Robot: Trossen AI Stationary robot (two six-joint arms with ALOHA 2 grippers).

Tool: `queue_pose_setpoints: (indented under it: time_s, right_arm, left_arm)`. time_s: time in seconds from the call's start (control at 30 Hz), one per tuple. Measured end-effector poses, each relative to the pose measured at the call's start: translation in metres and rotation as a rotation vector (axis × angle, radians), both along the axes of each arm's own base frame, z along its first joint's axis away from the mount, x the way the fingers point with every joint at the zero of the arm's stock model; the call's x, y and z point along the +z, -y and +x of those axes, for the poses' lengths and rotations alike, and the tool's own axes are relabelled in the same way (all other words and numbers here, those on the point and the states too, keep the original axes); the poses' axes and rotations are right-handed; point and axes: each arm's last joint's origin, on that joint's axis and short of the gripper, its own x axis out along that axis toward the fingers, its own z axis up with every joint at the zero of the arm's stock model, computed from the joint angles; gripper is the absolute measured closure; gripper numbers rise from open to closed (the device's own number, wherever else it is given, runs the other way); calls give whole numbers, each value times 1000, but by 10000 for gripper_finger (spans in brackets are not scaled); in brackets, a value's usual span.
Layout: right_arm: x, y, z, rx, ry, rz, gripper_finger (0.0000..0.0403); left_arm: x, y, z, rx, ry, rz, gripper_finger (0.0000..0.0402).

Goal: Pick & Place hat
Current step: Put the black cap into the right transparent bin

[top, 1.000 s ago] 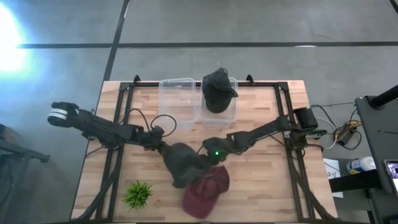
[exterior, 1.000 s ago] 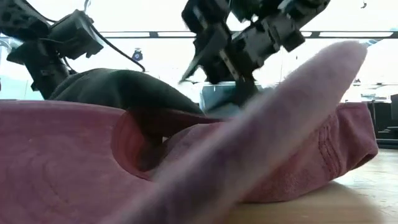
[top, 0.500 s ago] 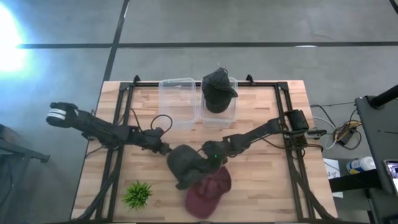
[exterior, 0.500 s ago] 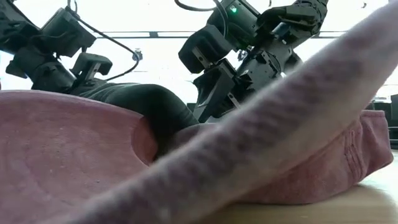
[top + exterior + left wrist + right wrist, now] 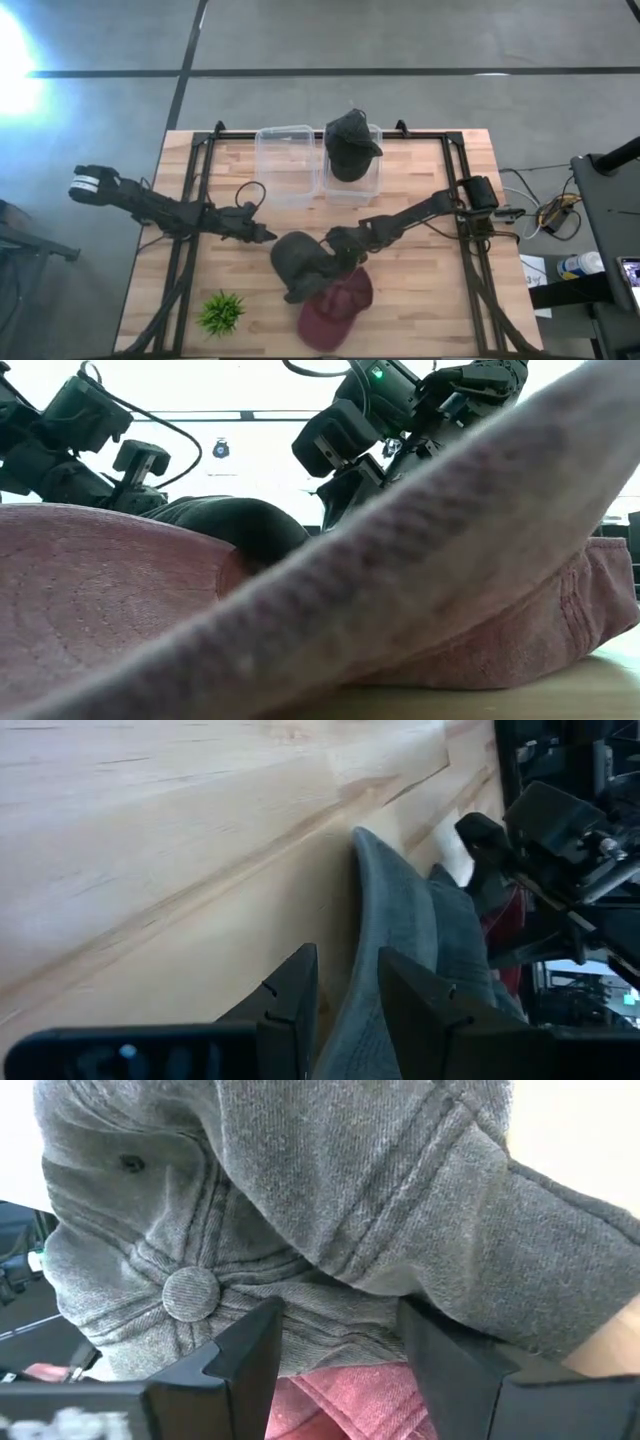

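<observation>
Fingers of the right gripper (image 5: 335, 1380) are spread around the soft grey fabric cap (image 5: 305, 262) at lower centre, presumably for lifting off the maroon cap (image 5: 335, 310), while the left gripper (image 5: 340, 995), parted, is just short of its brim.

Low view: red cap (image 5: 150, 610) fills the foreground, blurred, cut off at left, right and bottom edges, hiding most of the grey cap (image 5: 235, 525) behind it. High view: right tool (image 5: 335, 243) fingertips too small to tell beside the grey cap.
</observation>
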Motion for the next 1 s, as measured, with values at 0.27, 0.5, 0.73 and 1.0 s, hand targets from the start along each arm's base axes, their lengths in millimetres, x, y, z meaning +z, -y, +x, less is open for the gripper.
queue_pose_setpoints:
  time_s: [0.27,0.5,0.73,1.0]
  right_arm:
    - [0,0,0,2,0,-2,200]
    - [0,2,0,-14,2,-18,200]
    - [0,14,2,-50,11,-39,200]
    - [-1,13,0,-40,-19,-34,200]
  left_arm:
    - [-6,0,1,-24,-38,26,300]
    - [3,2,11,-60,72,13,300]
    - [-6,5,18,-118,1,15,300]
    - [-2,4,17,-121,17,59,300]
